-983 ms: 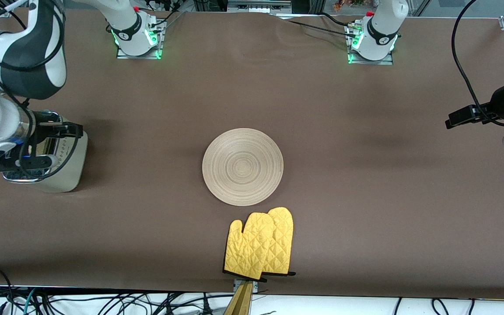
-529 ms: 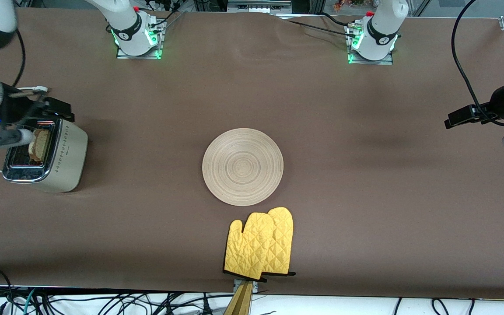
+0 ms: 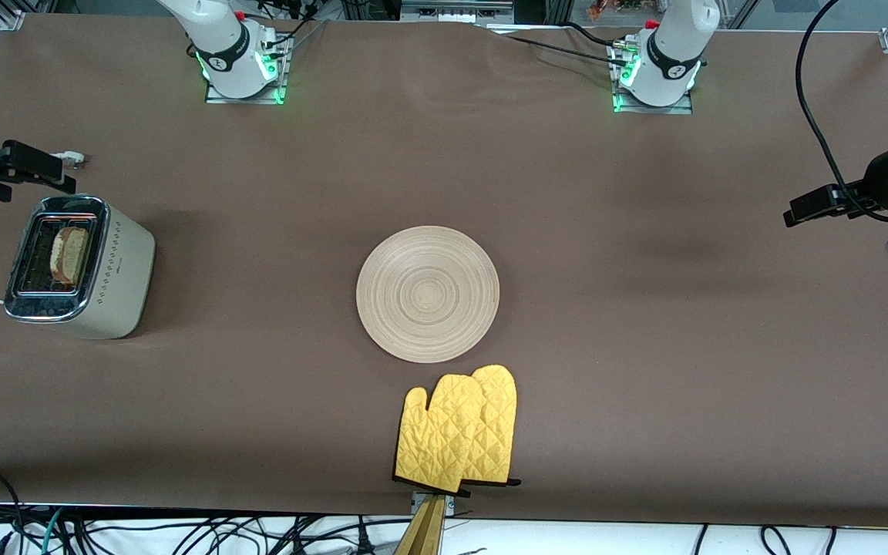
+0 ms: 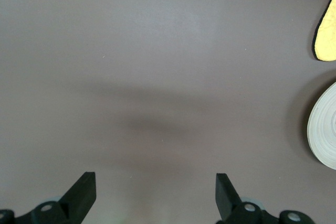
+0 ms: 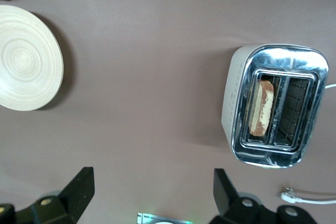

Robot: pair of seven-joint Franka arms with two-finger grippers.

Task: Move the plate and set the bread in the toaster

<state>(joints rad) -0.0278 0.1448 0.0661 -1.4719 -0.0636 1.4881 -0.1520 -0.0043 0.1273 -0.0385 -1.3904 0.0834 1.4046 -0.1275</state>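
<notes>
The wooden plate (image 3: 428, 294) lies flat mid-table, also seen in the right wrist view (image 5: 23, 59). The cream toaster (image 3: 97, 270) stands at the right arm's end of the table. The bread (image 3: 70, 254) stands upright in one of its slots (image 5: 261, 107), while the other slot holds nothing. My right gripper (image 5: 152, 184) hangs open and empty above bare table beside the toaster, clear of it. My left gripper (image 4: 155, 184) is open and empty over bare table at the left arm's end, and the arm waits there.
A yellow oven mitt (image 3: 459, 432) lies near the table's front edge, nearer the front camera than the plate. The toaster's white cord (image 5: 310, 198) trails off its end toward the table edge. Both arm bases (image 3: 240, 58) stand along the table's back edge.
My right arm has lifted off the toaster and drawn away toward the table's end, uncovering the bread in the slot. The left arm, plate and mitt have not moved.
</notes>
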